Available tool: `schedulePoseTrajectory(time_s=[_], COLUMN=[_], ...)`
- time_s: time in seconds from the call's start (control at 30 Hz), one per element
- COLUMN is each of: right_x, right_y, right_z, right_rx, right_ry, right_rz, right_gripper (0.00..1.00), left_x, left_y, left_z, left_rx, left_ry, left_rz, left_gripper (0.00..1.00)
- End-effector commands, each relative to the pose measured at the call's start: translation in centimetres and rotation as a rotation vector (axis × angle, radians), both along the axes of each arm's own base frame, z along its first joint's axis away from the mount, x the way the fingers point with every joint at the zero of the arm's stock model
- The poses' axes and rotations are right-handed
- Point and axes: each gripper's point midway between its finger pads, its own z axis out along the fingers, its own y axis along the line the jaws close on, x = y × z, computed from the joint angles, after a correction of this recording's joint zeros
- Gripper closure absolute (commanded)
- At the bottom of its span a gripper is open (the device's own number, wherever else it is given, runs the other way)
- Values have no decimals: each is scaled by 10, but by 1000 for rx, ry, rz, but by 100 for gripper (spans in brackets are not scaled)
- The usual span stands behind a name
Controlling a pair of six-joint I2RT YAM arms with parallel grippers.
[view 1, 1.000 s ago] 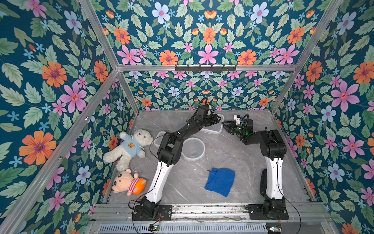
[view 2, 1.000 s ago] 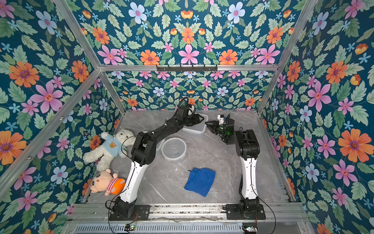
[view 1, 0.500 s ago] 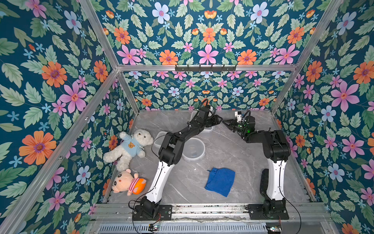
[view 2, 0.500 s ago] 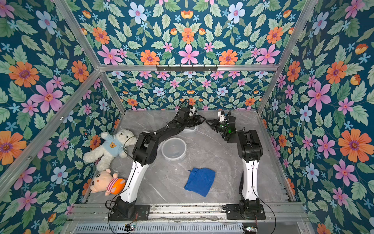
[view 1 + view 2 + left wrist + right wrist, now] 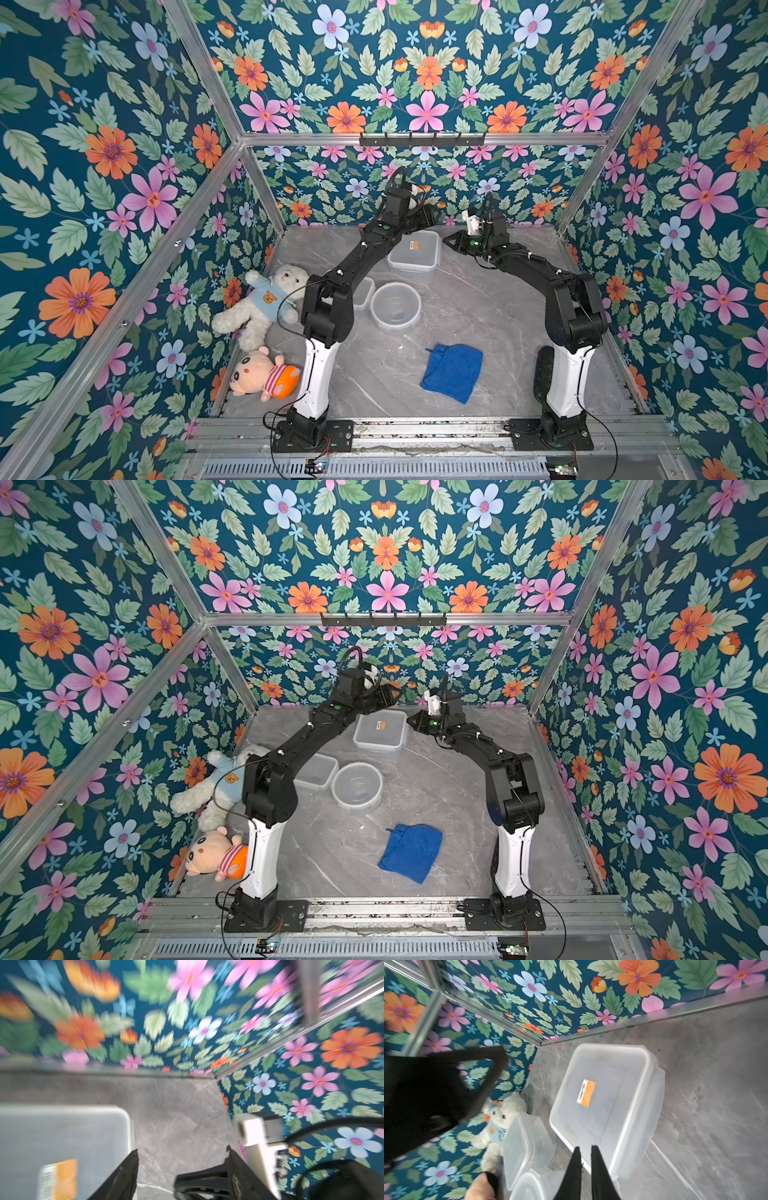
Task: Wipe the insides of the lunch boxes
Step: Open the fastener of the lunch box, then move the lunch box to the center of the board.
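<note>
**Both claws at the far lunch box; cloth lying apart**

In both top views the clear lunch boxes stand open on the grey table (image 5: 490,307). The large square lunch box (image 5: 413,253), with an orange label (image 5: 586,1093) on its base, sits toward the back wall. The round lunch box (image 5: 395,306) lies nearer the front. The small rectangular lunch box (image 5: 318,771) is just beside it on the left, partly covered by the left arm.

The left claw (image 5: 180,1159) hangs near the square box's back corner. Its fingers are wide apart with nothing between them, though this wrist view is blurred. The right claw (image 5: 586,1159) is over the square box's right-hand rim. Its fingers are drawn almost together, and nothing shows in the thin slit between them. Whether they touch the rim cannot be told.

A blue cloth (image 5: 453,372) lies crumpled near the table's front, well apart from both claws. A white teddy bear (image 5: 266,301) and a doll (image 5: 262,374) lie by the left wall.
</note>
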Motion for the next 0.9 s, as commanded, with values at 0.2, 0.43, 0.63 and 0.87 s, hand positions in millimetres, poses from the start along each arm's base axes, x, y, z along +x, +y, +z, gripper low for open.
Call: schedulePoseTrajectory(time_s=[0.2,0.43,0.63,0.87], right_x=[-16,-11,-9,-10], right_y=[8,19,24,9], right_z=[-43,-54,-51,-53], right_rx=[-372,-396,-385,-449], right_ry=[117,206,208,233], right_rz=[-33,-16,-13,-69], right_gripper=[88,93,93,93], left_x=[49,59,52,12], left_y=[135,117,104,38], left_z=[-110,-144,-178,-183], left_rx=[47,-41,-78,-168], left_ry=[204,235,313,359], left_rz=[240,171,155,35], left_gripper=[16,16,19,21])
